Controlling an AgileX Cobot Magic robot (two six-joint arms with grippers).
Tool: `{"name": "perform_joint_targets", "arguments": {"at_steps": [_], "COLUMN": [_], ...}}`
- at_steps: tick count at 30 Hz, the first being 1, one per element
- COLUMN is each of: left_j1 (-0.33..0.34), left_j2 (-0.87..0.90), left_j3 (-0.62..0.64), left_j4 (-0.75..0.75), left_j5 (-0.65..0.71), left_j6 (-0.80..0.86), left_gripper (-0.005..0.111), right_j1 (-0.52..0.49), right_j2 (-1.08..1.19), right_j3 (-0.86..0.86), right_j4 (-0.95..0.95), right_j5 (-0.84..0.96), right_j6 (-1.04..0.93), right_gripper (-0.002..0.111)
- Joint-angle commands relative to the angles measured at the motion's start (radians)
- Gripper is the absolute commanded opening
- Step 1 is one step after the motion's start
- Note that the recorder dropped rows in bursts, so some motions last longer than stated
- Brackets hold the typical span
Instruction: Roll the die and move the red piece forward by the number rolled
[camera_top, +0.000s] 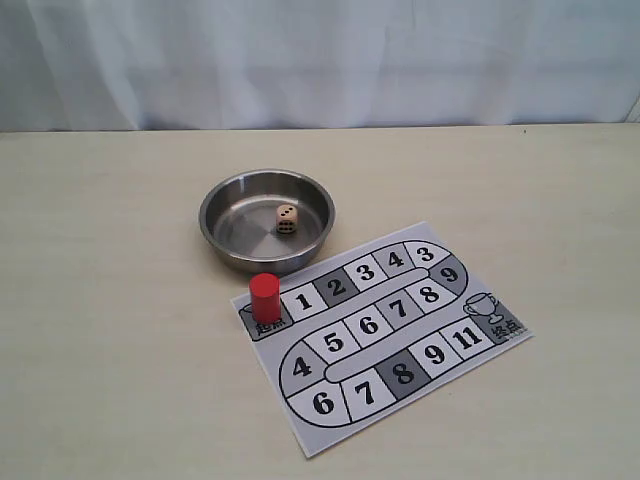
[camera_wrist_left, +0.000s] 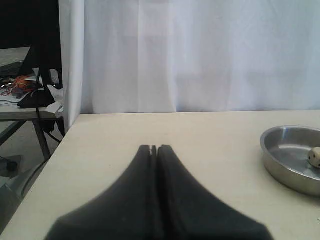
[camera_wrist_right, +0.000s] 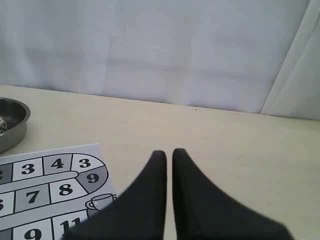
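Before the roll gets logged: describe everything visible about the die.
The die is a small pale beige cube, wood-like, with black pips; counts are too small to read surely. It sits flat on the floor of the round metal bowl, slightly right of its middle in the exterior view, touching nothing else.

Pale beige die, black pips; red piece solid red; silver bowl; board white and grey squares, black numerals; cream table.
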Motion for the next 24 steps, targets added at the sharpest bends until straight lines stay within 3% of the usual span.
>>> {"name": "perform_joint_targets", "arguments": {"at_steps": [1, 9, 16, 24], "left_j1": [0.0, 0.0, 0.0, 0.0], "left_j2": [-0.001, -0.001, -0.001, -0.001], "left_j3": [-0.005, -0.005, -0.005, -0.005], "left_j4": [-0.002, -0.002, -0.002, -0.002], "left_j5": [-0.012, -0.012, -0.012, -0.009], "left_j6": [-0.002, -0.002, -0.002, -0.002], "left_gripper": [0.0, 0.0, 0.0, 0.0], "right_j1": [0.003, 0.003, 0.003, 0.003], "right_j2": [-0.004, -0.004, -0.004, -0.004], "right_j3": [0.001, 0.001, 0.001, -0.241], "right_j4": [0.0, 0.0, 0.0, 0.0], "right_j5": [0.002, -0.03, -0.334, -0.101], "right_j6": [-0.002, -0.002, 0.083, 0.186], "right_gripper": [0.004, 0.004, 0.004, 0.004]}}
